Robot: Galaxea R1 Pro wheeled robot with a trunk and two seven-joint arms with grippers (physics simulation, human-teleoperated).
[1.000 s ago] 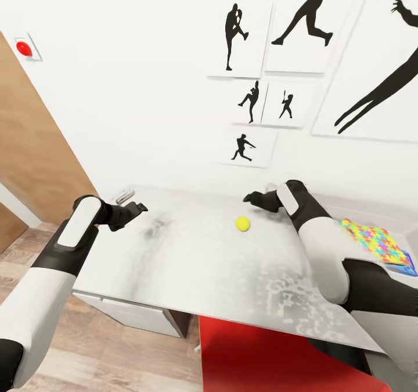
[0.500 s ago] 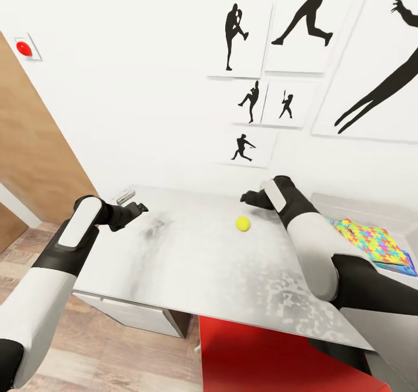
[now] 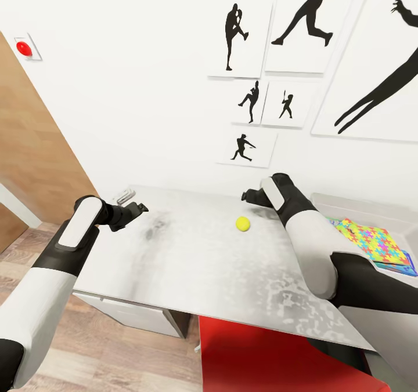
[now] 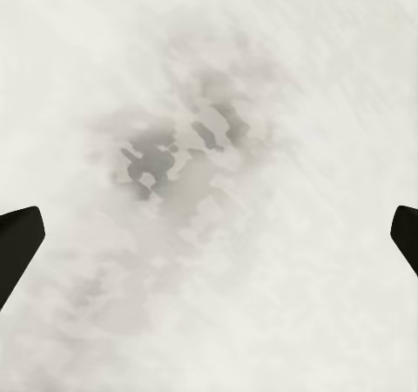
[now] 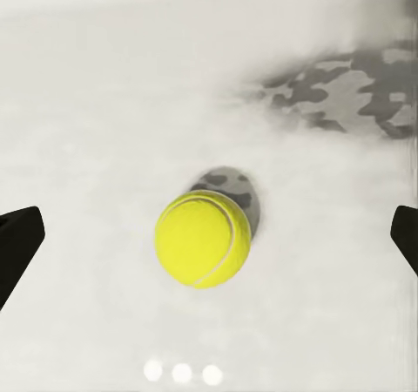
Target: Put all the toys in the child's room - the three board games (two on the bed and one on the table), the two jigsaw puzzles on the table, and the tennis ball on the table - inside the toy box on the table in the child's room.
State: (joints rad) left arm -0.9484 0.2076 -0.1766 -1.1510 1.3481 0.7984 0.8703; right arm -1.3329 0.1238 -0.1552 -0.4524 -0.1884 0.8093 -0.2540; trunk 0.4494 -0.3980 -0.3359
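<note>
The tennis ball point(image 3: 242, 224) lies alone on the light-grey table point(image 3: 191, 264). My right gripper point(image 3: 248, 195) hovers open just behind and above it; in the right wrist view the tennis ball point(image 5: 203, 239) sits centred between the wide-spread fingertips point(image 5: 17, 239). My left gripper point(image 3: 139, 207) hangs open over the table's left part, and the left wrist view has bare mottled table point(image 4: 209, 183) between its fingertips point(image 4: 19, 235). At the right edge the toy box point(image 3: 354, 205) holds a bright jigsaw puzzle point(image 3: 368, 238) lying over a blue board game point(image 3: 400, 265).
A white wall with black silhouette posters point(image 3: 307, 61) rises right behind the table. A wooden door point(image 3: 29, 148) stands at the left. White drawers point(image 3: 139, 316) sit under the table edge, and a red surface point(image 3: 261, 357) lies below its front.
My right arm has drawn back toward the wall and a little left, uncovering more of the toy box and puzzle. The ball and the left arm stay put.
</note>
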